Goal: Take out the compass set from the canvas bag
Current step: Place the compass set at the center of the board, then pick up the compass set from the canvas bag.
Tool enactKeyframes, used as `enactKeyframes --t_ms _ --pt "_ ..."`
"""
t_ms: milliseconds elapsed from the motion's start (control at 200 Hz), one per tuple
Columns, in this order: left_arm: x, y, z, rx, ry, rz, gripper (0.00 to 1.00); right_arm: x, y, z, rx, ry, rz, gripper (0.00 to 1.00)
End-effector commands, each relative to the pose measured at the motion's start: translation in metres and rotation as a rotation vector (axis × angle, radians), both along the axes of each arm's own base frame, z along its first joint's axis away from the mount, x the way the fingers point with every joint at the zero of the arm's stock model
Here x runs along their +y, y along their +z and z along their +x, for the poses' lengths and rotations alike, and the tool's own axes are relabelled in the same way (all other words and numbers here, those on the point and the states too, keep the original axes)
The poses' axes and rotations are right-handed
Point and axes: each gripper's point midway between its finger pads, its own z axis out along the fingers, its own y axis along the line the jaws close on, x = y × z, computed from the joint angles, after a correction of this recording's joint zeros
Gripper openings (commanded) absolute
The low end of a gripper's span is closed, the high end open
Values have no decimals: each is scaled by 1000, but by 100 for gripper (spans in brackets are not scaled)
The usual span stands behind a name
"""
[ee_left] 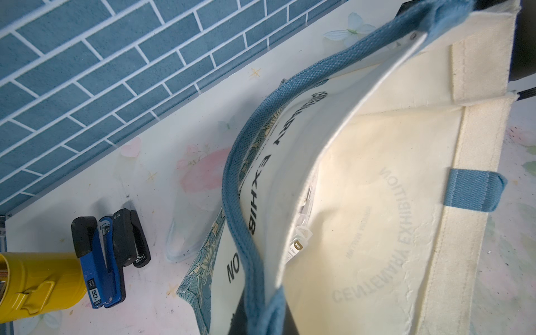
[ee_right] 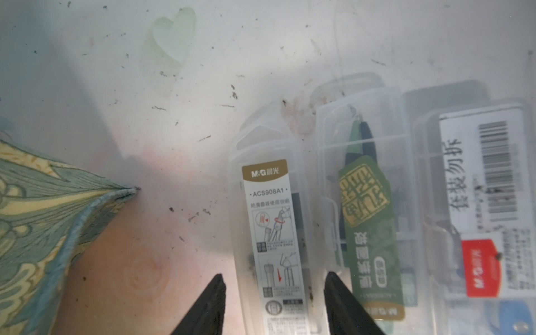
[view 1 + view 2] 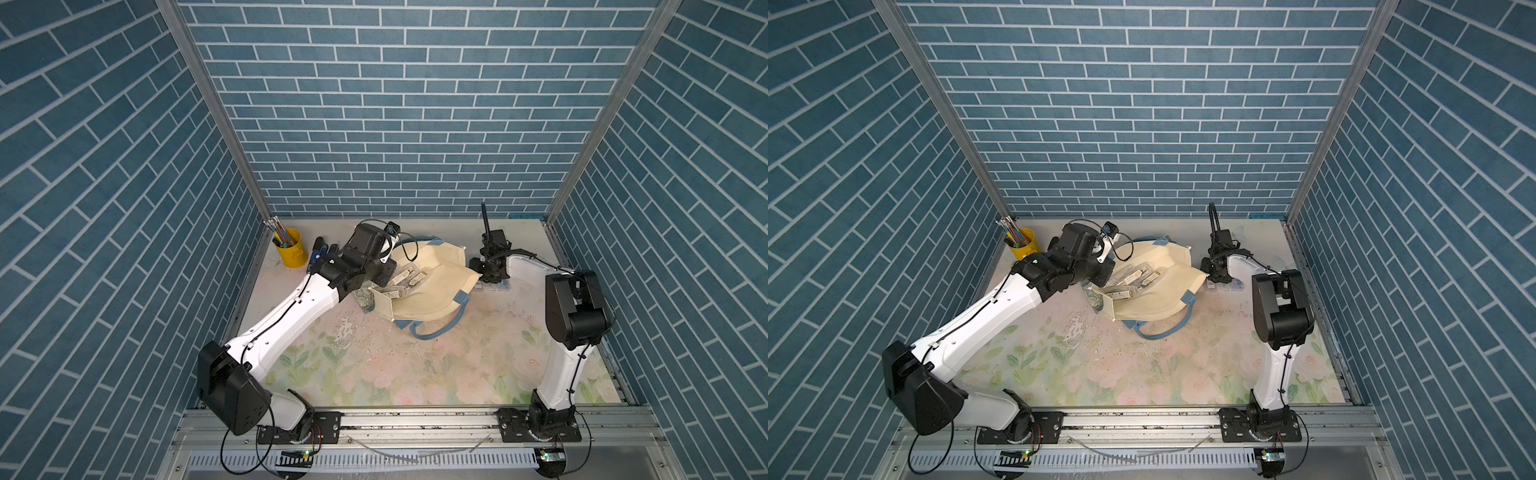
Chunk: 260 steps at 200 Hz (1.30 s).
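The cream canvas bag (image 3: 432, 299) lies on its side mid-table with its mouth held up, and its floral corner (image 2: 43, 217) shows in the right wrist view. My left gripper (image 1: 266, 322) is shut on the bag's blue handle (image 1: 235, 188) at the rim. Several clear compass set cases (image 3: 405, 282) lie inside the bag. Three more cases lie on the table right of the bag. My right gripper (image 2: 274, 278) is open, one finger on each side of the white-labelled compass set (image 2: 272, 232). Beside it lie a green-labelled case (image 2: 368, 217) and a barcoded case (image 2: 478, 188).
A yellow cup of pencils (image 3: 287, 247) stands at the back left by the wall. A blue stapler (image 1: 101, 261) and a black one (image 1: 133, 235) lie next to it. Blue brick walls close in three sides. The bag's other handle (image 3: 440, 328) loops out toward the front.
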Motion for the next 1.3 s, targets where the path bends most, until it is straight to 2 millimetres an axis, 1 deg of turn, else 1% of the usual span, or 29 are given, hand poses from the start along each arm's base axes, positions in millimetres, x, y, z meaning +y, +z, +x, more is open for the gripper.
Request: enactKeyframes --t_ms 0,100,225,310,450,510,550,610,650,700,765,845,910,995,1045,1115,1180,1215,1295 --pt "-3 23 3 -66 -4 -60 0 1 13 8 -17 -12 -8 56" --pt "-3 24 3 -67 -7 -62 0 0 26 7 -36 -4 -17 54" --pt "-3 24 2 -68 -13 -62 0 -15 54 -2 -72 -13 -38 53" --pt "-4 24 1 -66 -17 -66 0 -25 78 -18 -106 -13 -48 52" --pt "-6 26 0 -63 -29 -73 0 -26 123 -57 -178 37 -16 49" --pt "-7 25 0 -61 -34 -77 0 -16 143 -75 -219 78 14 48" --pt "-8 25 0 -61 -37 -79 0 -4 158 -86 -258 116 31 47" --pt "-10 26 1 -58 -40 -84 0 20 176 -102 -314 186 52 47" --pt "-11 27 0 -61 -44 -88 0 38 185 -111 -340 225 70 47" --pt "-12 26 0 -58 -47 -92 0 69 196 -121 -376 293 129 46" --pt "-13 26 0 -56 -51 -97 0 106 201 -132 -413 373 164 46" --pt "-14 26 -1 -56 -54 -99 0 150 198 -140 -441 454 207 43" --pt "-15 26 -2 -55 -60 -102 0 179 181 -143 -437 488 218 42" --pt "-16 28 -3 -58 -61 -111 0 208 158 -147 -407 518 235 40" --pt "-18 29 -5 -59 -68 -121 0 220 143 -152 -394 535 246 40" --pt "-21 28 -7 -57 -76 -130 0 230 120 -159 -365 553 242 40" --pt "-24 29 -9 -59 -82 -139 0 233 92 -170 -332 571 211 40" --pt "-25 28 -10 -56 -88 -137 0 230 74 -176 -310 578 176 40" --pt "-26 29 -12 -60 -93 -139 0 213 40 -184 -284 550 117 39"
